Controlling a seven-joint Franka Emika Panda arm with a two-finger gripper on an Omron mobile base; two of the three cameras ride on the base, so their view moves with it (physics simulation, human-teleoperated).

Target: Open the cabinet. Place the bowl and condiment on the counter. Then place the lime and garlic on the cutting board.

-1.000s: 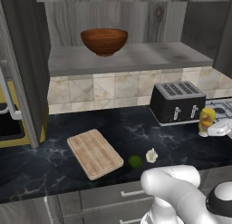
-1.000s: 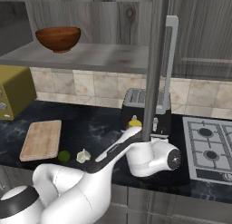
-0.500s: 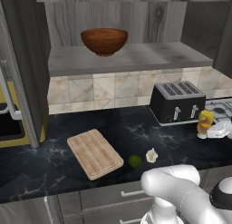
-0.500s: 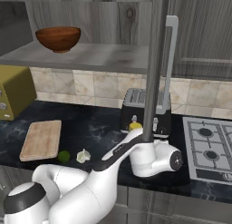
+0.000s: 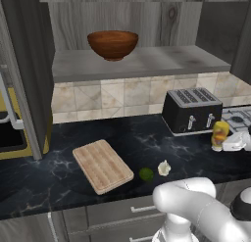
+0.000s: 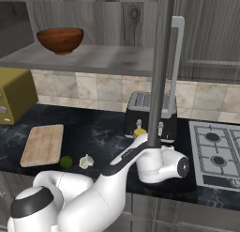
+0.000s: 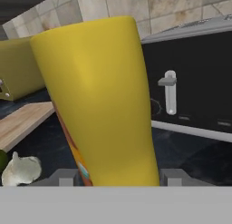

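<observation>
The yellow condiment (image 7: 99, 96) bottle stands upright between my fingertips, and my gripper (image 7: 120, 177) is shut on it low over the counter (image 5: 59, 182), just in front of the toaster. The same bottle (image 5: 220, 133) sits at the right edge of the left base view beside my white hand. The cabinet (image 5: 29, 64) stands open, with the brown bowl (image 5: 112, 44) on its shelf. The lime (image 5: 145, 174) and garlic (image 5: 164, 167) lie side by side on the counter, right of the cutting board (image 5: 102, 165). Whether the bottle's base touches the counter is hidden.
A black toaster (image 5: 191, 111) stands against the tiled wall right behind the bottle. A stove (image 6: 215, 151) lies to the right. The open right cabinet door (image 6: 161, 62) hangs edge-on above my arm. A yellow appliance (image 6: 16, 95) stands at the far left.
My gripper has come down a little with the condiment toward the counter. Bowl, lime, garlic and board have not moved.
</observation>
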